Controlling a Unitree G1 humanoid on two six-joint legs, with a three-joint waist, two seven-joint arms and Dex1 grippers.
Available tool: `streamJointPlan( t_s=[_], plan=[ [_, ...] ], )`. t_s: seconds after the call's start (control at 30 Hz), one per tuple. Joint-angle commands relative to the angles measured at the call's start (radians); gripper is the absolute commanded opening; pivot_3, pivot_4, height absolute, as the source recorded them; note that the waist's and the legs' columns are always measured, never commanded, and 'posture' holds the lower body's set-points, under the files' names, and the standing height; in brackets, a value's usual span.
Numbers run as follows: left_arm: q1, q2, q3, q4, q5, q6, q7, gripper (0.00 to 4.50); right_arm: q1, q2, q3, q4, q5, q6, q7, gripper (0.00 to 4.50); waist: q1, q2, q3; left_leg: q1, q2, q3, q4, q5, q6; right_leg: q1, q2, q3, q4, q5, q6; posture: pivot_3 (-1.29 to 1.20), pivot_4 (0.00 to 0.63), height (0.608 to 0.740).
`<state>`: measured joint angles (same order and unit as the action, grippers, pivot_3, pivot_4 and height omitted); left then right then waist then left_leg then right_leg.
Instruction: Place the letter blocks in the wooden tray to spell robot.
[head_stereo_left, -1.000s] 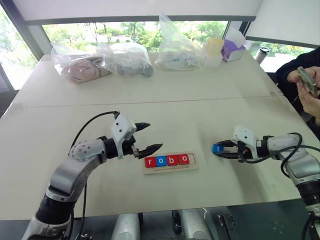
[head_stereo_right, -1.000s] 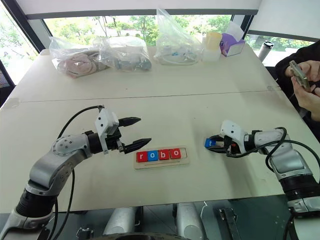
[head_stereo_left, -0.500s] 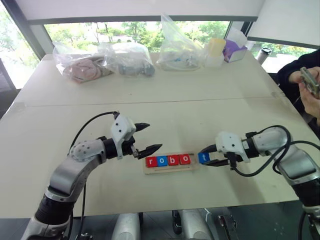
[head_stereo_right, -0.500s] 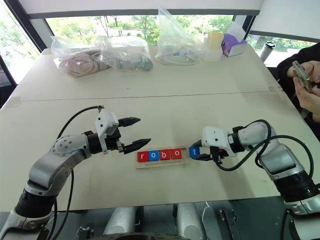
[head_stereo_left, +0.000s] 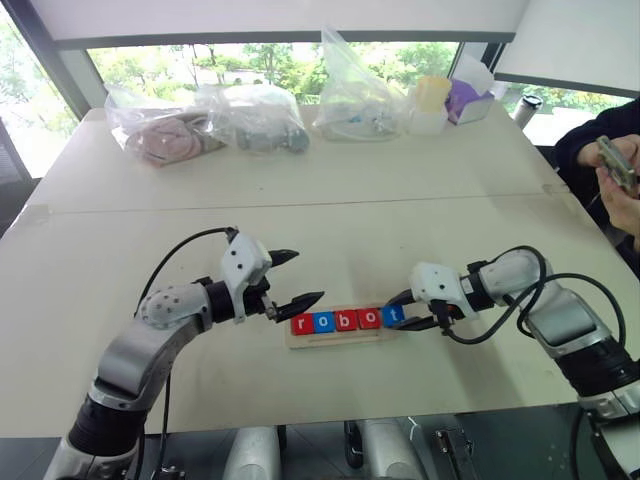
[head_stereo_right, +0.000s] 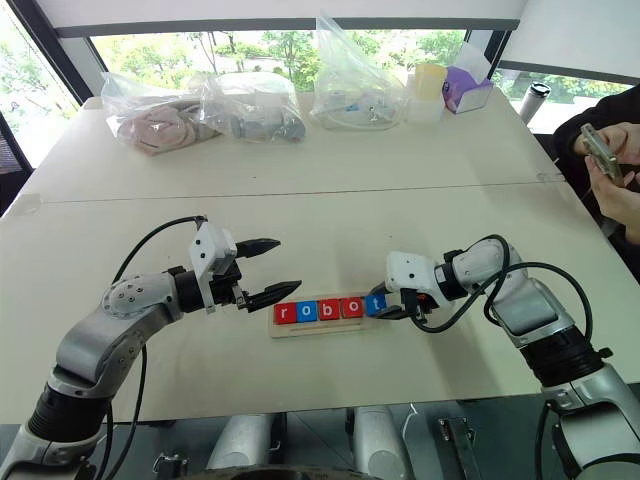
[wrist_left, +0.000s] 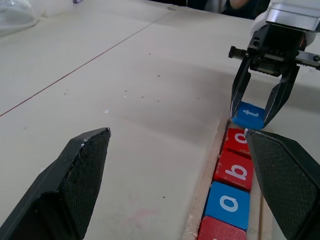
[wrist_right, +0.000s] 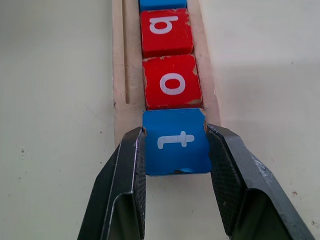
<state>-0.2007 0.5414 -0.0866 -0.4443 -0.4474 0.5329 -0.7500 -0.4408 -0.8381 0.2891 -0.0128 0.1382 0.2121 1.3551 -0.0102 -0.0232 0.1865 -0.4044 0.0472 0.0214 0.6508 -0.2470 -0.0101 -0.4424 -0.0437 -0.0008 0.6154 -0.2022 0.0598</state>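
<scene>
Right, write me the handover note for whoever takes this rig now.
Left hand: open, holding nothing, hovering just off the left end of the wooden tray.
Right hand: shut on the blue t block, at the tray's right end, touching the red o block.
Done: r, o, b, o sit in a row in the tray.
Left: I cannot tell whether the t is fully seated; settle it into the last slot, open the right hand and withdraw.

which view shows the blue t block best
The right wrist view: the blue t block sits large between the right hand's fingers, letter readable. The left wrist view shows it small and far off; both eye views show a tiny blue square.
</scene>
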Motion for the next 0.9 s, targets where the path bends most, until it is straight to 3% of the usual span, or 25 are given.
streamJointPlan(
  t_s=[0.03, 0.9],
  plan=[
    [0.002, 0.0, 0.016, -0.041, -0.012, -0.006, 0.007, 4.5, -0.024, 0.009, -0.005, -0.005, 0.0, 0.001, 0.006, 1.17, 0.0, 0.0, 0.0, 0.0, 0.0, 0.0, 0.0, 0.0, 0.0, 0.0, 0.0, 0.0, 0.0, 0.0, 0.0, 0.0, 0.15, 0.74],
    [-0.028, -0.001, 0.02, -0.093, -0.048, 0.074, 0.061, 4.5, -0.051, 0.075, 0.031, -0.026, -0.016, 0.022, 0.01, 1.17, -0.001, 0.0, 0.0, 0.002, 0.0, 0.0, 0.001, 0.0, 0.0, 0.0, 0.0, 0.0, 0.004, 0.0, 0.0, 0.0, 0.15, 0.74]
  ],
)
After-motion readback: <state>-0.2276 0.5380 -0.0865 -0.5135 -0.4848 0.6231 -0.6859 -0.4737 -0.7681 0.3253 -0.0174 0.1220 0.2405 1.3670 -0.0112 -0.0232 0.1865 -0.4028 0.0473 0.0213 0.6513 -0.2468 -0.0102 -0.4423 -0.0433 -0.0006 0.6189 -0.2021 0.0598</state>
